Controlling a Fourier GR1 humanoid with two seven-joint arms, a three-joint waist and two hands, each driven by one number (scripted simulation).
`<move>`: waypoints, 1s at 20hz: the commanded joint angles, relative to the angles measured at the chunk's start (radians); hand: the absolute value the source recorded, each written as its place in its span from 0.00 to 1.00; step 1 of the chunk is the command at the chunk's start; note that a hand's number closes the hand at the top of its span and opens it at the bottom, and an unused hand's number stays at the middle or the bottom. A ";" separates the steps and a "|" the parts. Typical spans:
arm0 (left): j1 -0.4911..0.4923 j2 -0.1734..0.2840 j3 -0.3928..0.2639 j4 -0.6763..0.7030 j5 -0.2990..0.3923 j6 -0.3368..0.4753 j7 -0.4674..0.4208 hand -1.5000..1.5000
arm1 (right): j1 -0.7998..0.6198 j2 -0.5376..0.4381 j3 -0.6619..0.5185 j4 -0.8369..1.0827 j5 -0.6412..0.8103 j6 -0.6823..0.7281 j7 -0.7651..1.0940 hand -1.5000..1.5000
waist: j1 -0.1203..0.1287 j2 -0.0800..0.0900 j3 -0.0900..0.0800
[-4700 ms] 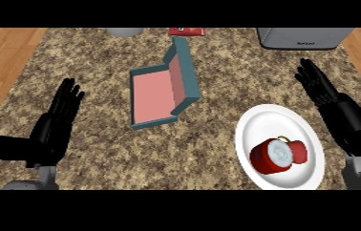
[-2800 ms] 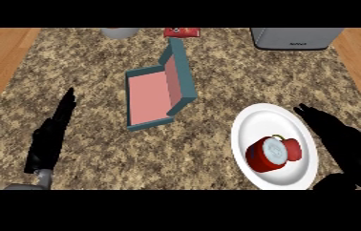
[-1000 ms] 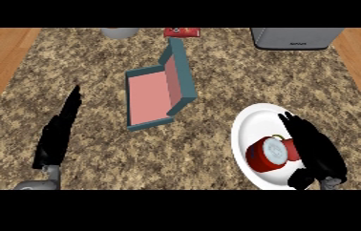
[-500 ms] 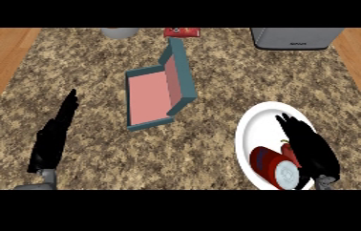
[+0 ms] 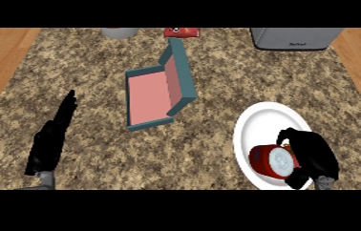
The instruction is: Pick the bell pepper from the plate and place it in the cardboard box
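The task is at its grasping step, with the carry and the drop both left to do. Nearest, at the lower right, the right robot hand [image 5: 313, 156] has its fingers curled round the right side of the red bell pepper [image 5: 269, 161], which still lies on the white plate [image 5: 258, 121] and does not look lifted. The left robot hand [image 5: 51, 139] shows at the lower left over the table [image 5: 211, 53], fingers straight and together, resting and holding nothing. Farther off, well apart from the plate toward the middle, the cardboard box [image 5: 156, 92] lies open with nothing in it. Against the frame half a second earlier, the right robot hand has closed in further over the pepper, and the pepper sits much where it did.
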 commanded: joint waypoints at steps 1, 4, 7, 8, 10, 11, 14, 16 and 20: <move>-0.007 0.001 0.016 0.020 0.010 -0.012 -0.003 0.50 | -0.022 -0.014 -0.003 0.028 0.081 -0.132 -0.020 1.00 | 0.001 0.003 0.004; -0.022 0.019 0.046 0.066 0.005 -0.018 -0.045 0.50 | -0.027 0.000 -0.005 0.022 0.100 -0.165 -0.026 1.00 | -0.001 0.003 0.004; 0.007 -0.008 0.016 0.021 -0.001 -0.007 -0.017 0.50 | 0.031 0.197 0.067 -0.086 0.169 -0.089 0.274 1.00 | -0.004 0.001 0.003; -0.004 0.023 0.037 -0.018 0.002 -0.013 0.035 0.50 | 0.115 0.247 0.084 -0.128 0.181 -0.116 0.331 1.00 | -0.015 -0.003 0.003; 0.002 -0.005 0.013 -0.011 -0.010 0.000 0.008 0.50 | 0.153 0.304 0.126 -0.131 0.179 -0.122 0.482 1.00 | -0.019 -0.003 0.003; 0.001 -0.009 0.008 0.000 -0.018 0.005 0.004 0.50 | 0.150 0.305 0.181 -0.158 0.194 -0.149 0.554 1.00 | -0.013 -0.002 0.003; -0.003 -0.005 0.010 -0.022 -0.004 -0.013 0.023 0.50 | 0.160 0.309 0.340 -0.231 0.243 -0.156 0.734 1.00 | -0.001 0.000 0.004; -0.005 -0.004 0.040 0.044 0.003 -0.006 -0.053 0.50 | 0.154 0.310 0.416 -0.273 0.319 -0.131 0.822 1.00 | -0.003 0.001 0.003; 0.068 -0.042 -0.012 -0.034 -0.031 0.011 -0.016 0.50 | 0.182 0.311 0.462 -0.466 0.406 -0.010 0.874 1.00 | -0.003 -0.001 0.003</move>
